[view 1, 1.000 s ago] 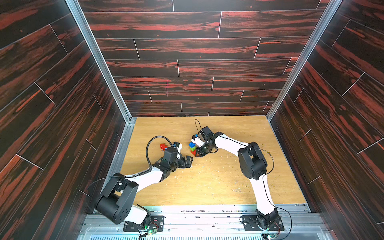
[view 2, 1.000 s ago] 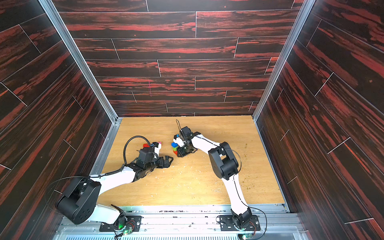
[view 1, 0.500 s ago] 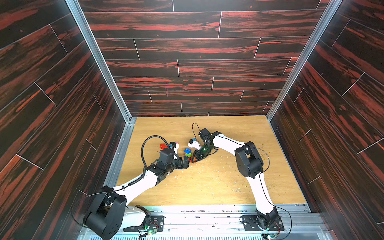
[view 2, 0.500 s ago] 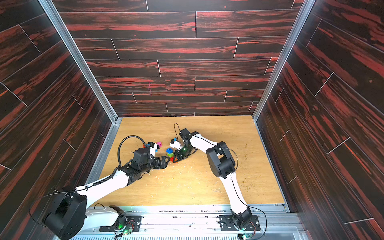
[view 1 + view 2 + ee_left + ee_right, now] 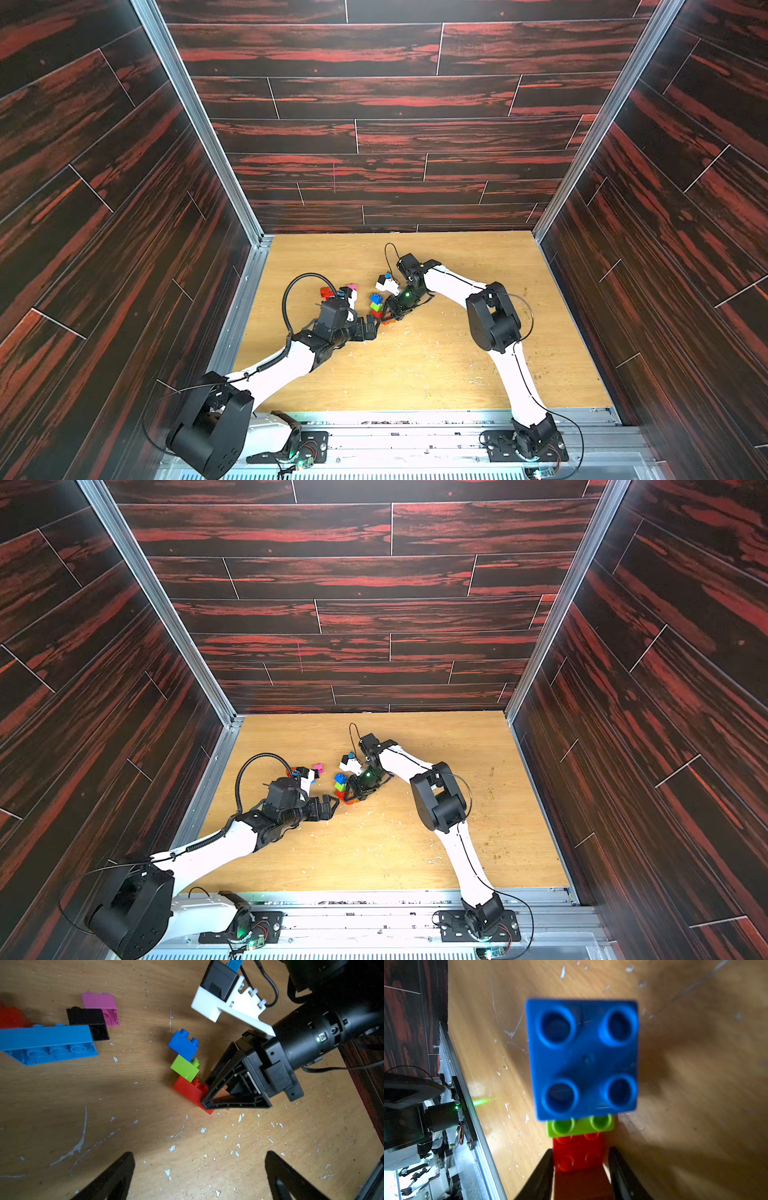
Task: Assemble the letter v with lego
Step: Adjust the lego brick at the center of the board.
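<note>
The orange brick (image 5: 581,1184) ending the lego stack (image 5: 185,1068) is flanked by the right gripper (image 5: 581,1150), grip indiscernible; the left gripper (image 5: 200,1153) is spread wide.

A blue brick (image 5: 182,1045), a lime green brick (image 5: 185,1068), a red brick (image 5: 190,1089), an orange brick (image 5: 581,1186), a pink brick (image 5: 97,1002), a black brick (image 5: 86,1018), a light blue brick (image 5: 47,1040). The desk (image 5: 135,1126) is pale wood with white flecks.

Both top views look bright and evenly lit to me, the wooden table (image 5: 436,365) sharp, the dark walls (image 5: 104,208) straight at the edges. My right wrist view is soft: the close blue brick (image 5: 583,1057) is blurred, and a green lamp (image 5: 456,1107) smears glare across the wood. Left wrist view shows broad soft shadows
</note>
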